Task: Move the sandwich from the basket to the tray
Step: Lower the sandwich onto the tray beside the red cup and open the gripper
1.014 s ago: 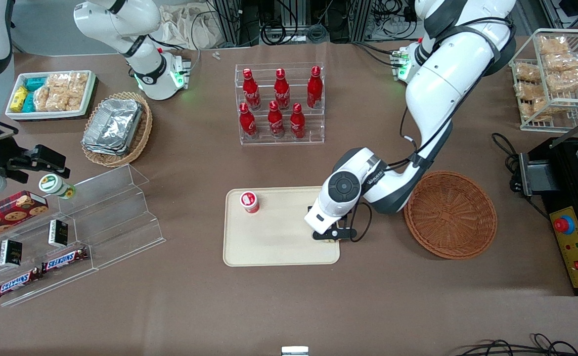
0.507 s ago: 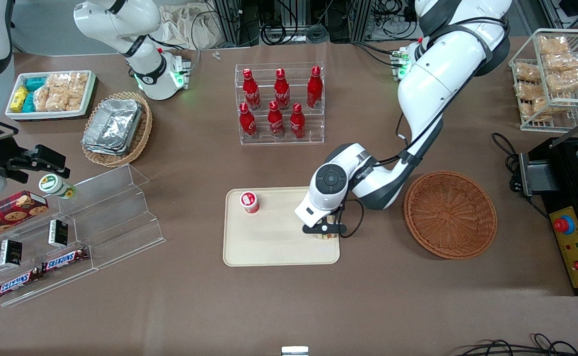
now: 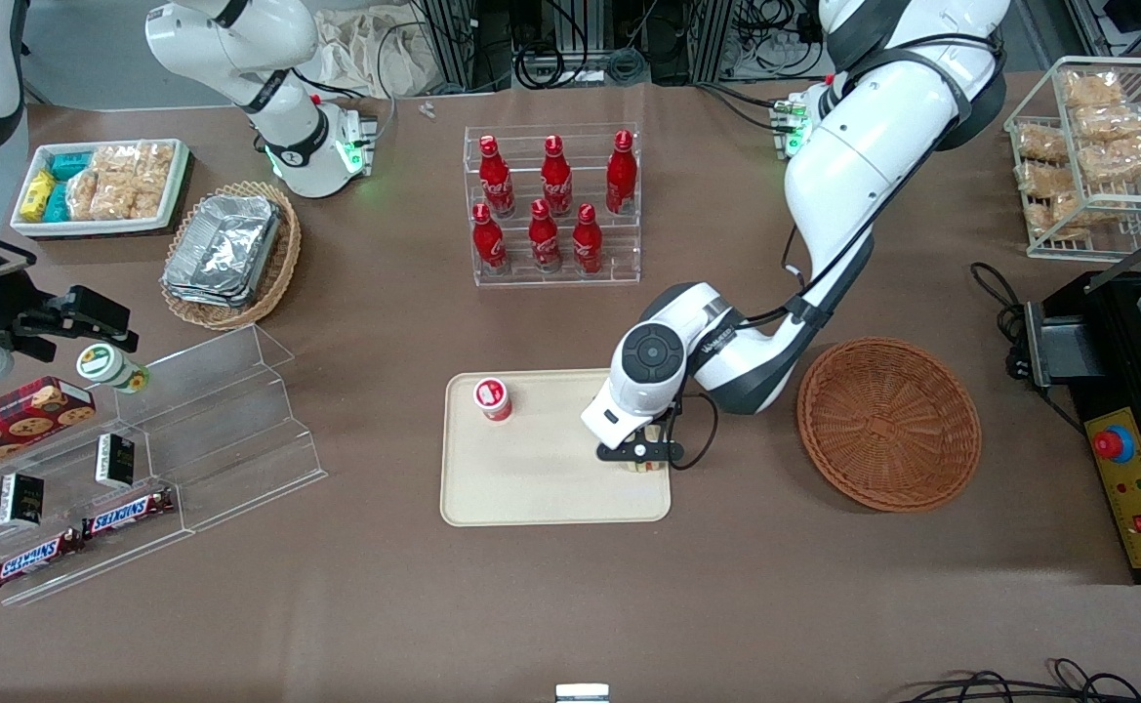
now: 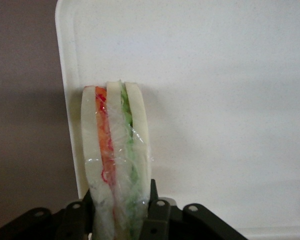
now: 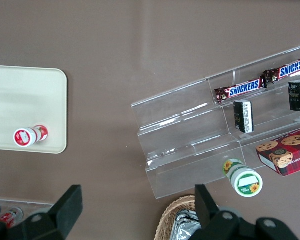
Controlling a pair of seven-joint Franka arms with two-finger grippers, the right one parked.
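Left wrist view: gripper (image 4: 121,220) clamps the sandwich (image 4: 115,165) upright over the tray (image 4: 215,100), near its rim
Risk: released here, it may topple onto the worktop (image 3: 726,586); basket (image 3: 889,424) sits empty

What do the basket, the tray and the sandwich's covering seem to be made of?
Basket: woven wicker, reddish-brown, ribbed weave.
Tray: likely plastic, smooth matt beige, moulded rounded rim.
Sandwich, held in the gripper over the tray: apparently wrapped in clear film, glossy and wrinkled.
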